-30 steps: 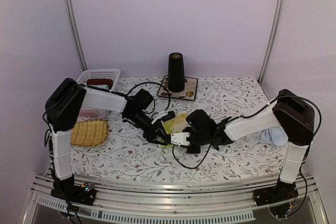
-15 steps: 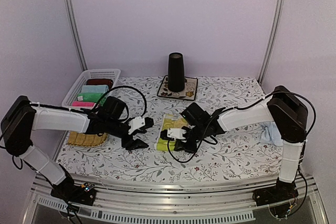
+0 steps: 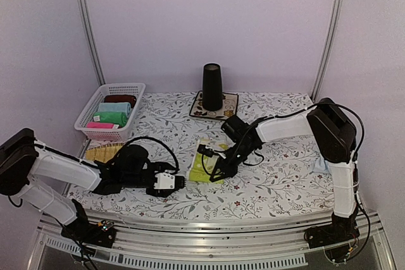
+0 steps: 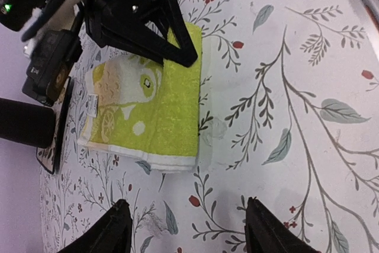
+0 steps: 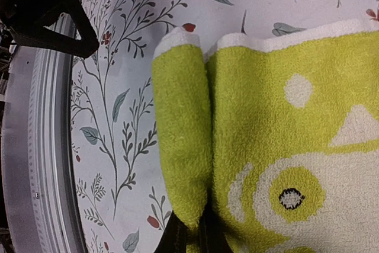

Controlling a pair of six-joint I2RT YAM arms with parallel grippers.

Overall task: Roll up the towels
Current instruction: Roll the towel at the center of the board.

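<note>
As my right end effector (image 3: 217,173) clamps the rolled edge of the yellow-green towel (image 3: 204,165) mid-frame, my left end effector (image 3: 172,181) sits released, lower left. Both hang near the surface (image 3: 278,188).

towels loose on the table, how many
2: a yellow-green towel in the middle, a light blue towel at the right edge, half hidden by the arm. Basket cloths not counted.
</note>
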